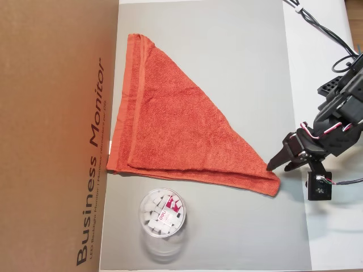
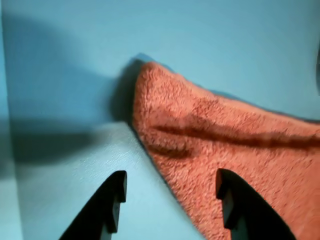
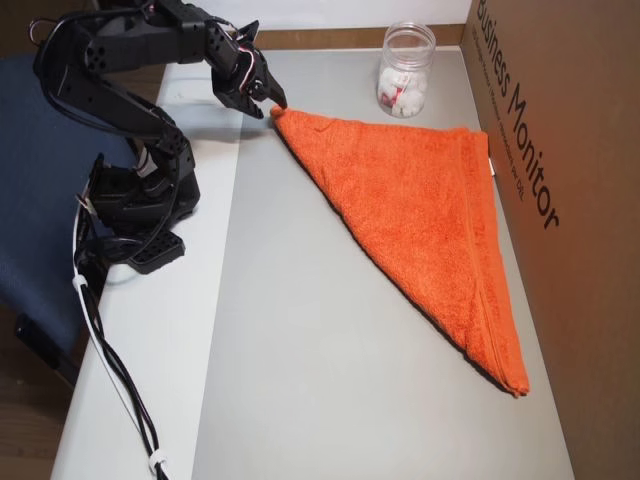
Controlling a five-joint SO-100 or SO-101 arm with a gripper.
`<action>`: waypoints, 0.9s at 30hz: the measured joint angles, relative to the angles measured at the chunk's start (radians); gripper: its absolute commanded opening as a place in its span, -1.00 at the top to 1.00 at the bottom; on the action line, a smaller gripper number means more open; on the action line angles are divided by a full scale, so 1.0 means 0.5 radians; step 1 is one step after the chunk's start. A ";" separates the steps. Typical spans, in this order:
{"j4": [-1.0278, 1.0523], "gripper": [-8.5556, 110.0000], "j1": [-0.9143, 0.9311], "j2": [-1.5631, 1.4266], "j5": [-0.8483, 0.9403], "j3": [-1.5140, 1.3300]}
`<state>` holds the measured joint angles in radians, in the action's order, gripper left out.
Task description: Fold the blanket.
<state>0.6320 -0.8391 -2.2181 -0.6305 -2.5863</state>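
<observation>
The blanket (image 1: pixel 176 122) is an orange-red terry towel lying flat on the grey mat (image 1: pixel 238 51), folded into a triangle. In an overhead view its sharp corner points right, and in the other the blanket (image 3: pixel 425 215) points its corner at the arm. My gripper (image 1: pixel 279 165) hovers right at that corner tip, also seen as the gripper (image 3: pixel 273 102) beside the tip. In the wrist view the gripper (image 2: pixel 172 200) is open. Its black fingers (image 2: pixel 112 200) straddle the edge of the blanket (image 2: pixel 240 150), with nothing held.
A clear round tub (image 1: pixel 163 212) with white pieces stands just by the blanket's long edge, also seen as the tub (image 3: pixel 405 70). A brown cardboard box (image 1: pixel 57 136) borders the mat on the blanket's far side. Cables (image 3: pixel 110 370) trail from the arm base (image 3: pixel 140 215).
</observation>
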 measured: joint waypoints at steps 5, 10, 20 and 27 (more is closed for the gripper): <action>-0.083 0.54 0.009 0.095 0.086 0.000; -0.089 0.54 0.012 0.166 0.095 0.000; -0.166 0.54 0.012 0.417 0.092 0.123; -0.359 0.55 0.012 0.552 0.107 0.141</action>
<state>0.4525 -0.8330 -1.9420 -0.5768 -2.5157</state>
